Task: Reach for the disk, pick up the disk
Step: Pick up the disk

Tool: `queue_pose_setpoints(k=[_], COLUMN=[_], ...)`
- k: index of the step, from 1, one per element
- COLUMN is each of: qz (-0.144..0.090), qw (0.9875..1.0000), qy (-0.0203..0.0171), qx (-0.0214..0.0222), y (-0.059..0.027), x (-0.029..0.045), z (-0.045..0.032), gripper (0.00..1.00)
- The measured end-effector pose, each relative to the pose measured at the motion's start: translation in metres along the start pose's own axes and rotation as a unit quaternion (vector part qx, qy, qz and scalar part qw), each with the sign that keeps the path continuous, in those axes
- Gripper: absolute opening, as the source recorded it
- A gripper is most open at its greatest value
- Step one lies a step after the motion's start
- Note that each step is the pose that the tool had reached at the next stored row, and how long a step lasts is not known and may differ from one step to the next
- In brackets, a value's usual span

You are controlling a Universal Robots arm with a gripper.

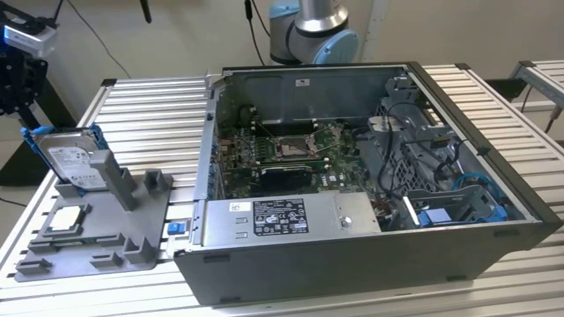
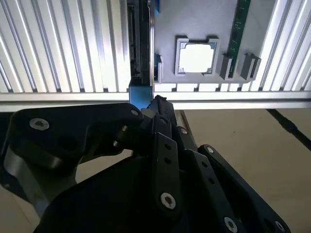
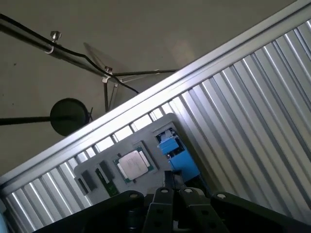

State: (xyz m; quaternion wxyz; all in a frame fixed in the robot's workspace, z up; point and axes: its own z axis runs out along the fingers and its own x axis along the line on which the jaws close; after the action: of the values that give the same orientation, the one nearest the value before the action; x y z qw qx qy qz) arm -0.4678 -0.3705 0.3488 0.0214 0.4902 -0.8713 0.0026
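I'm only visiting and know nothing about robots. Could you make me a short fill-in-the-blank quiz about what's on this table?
1. The disk stands ___ in a slot of the holder, not lying flat.
2. The rails along the disk's edges are ___ in colour.
3. The holder that carries the disk and the square chip is ___ in colour.
4. In the exterior view, the holder sits on that view's ___ of the open computer case.

Missing words: upright; blue; grey; left.
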Motion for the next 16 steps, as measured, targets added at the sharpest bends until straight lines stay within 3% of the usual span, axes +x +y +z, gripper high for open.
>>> queue_pose_setpoints(k=[4,8,11,16], qz=[-0.011,-0.037,-0.063,-0.105], qw=[0.9999,0.9993,0.9980,0.9945], qy=[0.0002,0.0010,0.0014,0.0022], qx=[0.0004,0.0017,0.0028,0.0045], y=[0.0001,0.0007,0.0008,0.0008], x=[-0.0001,-0.0007,-0.0007,-0.0008], z=[0.0000,0.0000,0.0000,0.0000], gripper=[0.00,0.00,0.00,0.00])
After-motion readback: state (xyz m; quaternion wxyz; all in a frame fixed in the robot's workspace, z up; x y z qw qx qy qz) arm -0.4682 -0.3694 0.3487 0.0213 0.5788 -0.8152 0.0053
